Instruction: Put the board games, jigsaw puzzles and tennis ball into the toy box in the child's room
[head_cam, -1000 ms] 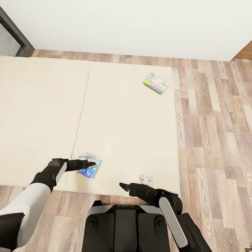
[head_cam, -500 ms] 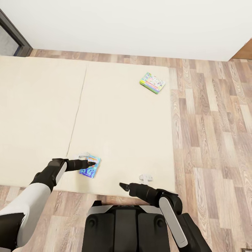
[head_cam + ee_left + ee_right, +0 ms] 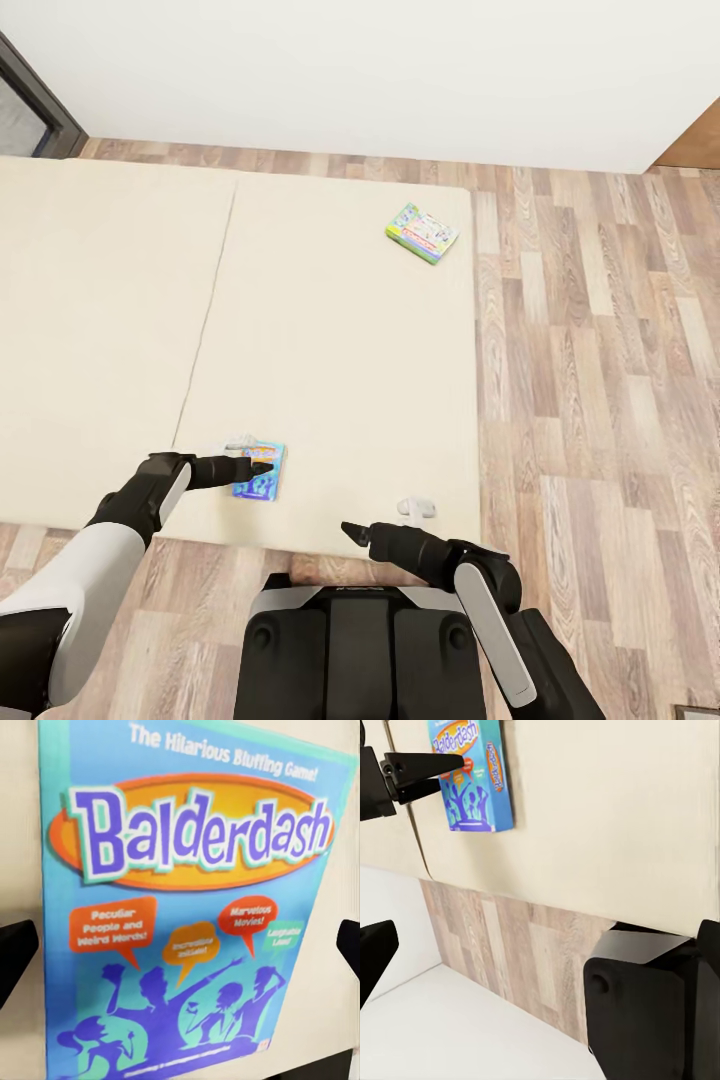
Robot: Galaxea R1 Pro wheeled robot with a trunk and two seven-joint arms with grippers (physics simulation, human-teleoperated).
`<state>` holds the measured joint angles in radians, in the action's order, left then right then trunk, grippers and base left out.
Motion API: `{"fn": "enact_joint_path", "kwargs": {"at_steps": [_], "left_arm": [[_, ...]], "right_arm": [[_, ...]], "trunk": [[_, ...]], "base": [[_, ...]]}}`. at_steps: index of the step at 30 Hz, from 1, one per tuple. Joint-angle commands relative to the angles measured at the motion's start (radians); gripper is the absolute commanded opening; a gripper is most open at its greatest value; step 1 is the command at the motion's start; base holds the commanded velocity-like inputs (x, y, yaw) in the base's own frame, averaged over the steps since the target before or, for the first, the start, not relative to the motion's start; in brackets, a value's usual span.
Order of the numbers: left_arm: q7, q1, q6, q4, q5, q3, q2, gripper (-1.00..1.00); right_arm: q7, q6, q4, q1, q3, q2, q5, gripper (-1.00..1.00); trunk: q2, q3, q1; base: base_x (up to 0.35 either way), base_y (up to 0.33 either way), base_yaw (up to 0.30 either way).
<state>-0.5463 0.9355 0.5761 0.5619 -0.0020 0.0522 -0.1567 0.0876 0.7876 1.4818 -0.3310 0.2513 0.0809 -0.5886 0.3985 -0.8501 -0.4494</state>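
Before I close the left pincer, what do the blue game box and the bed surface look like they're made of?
Blue game box: likely printed cardboard with a smooth finish, judging by its flat lid, crisp lettering and thin square edges. Bed: plain beige with a matte look and a straight seam, probably fabric over a mattress; no weave is visible in this render. The left pincer hovers open over the box.

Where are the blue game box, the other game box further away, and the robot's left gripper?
blue game box (image 3: 191, 907): left wrist view, middle of its lid.
pastel game box (image 3: 423, 233): head view, centre of its lid.
left gripper (image 3: 262, 463): head view, between its fingertips, over the blue box.
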Motion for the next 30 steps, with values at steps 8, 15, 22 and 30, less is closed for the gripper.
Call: {"fn": "enact_joint_path", "kwargs": {"at_steps": [8, 15, 22, 30], "left_arm": [[-0.004, 0.000, 0.008, 0.001, 0.000, 0.005, 0.000, 1.00], [-0.004, 0.000, 0.008, 0.001, 0.000, 0.005, 0.001, 1.00], [-0.004, 0.000, 0.008, 0.001, -0.001, 0.005, 0.002, 1.00], [-0.004, 0.000, 0.008, 0.001, 0.000, 0.006, 0.001, 1.00]], "right_arm": [[0.006, 0.005, 0.001, 0.000, -0.001, 0.000, 0.006, 1.00], [0.006, 0.005, 0.001, 0.000, -0.001, 0.000, 0.006, 1.00], [0.006, 0.005, 0.002, 0.000, -0.001, 0.000, 0.006, 1.00], [0.006, 0.005, 0.002, 0.000, -0.001, 0.000, 0.006, 1.00]], "trunk": [[0.002, -0.001, -0.001], [0.002, -0.001, -0.001], [0.002, -0.001, -0.001], [0.002, -0.001, -0.001]], "base": [[-0.004, -0.090, 0.000], [0.000, -0.011, 0.000], [0.000, -0.050, 0.000], [0.000, -0.129, 0.000]]}}
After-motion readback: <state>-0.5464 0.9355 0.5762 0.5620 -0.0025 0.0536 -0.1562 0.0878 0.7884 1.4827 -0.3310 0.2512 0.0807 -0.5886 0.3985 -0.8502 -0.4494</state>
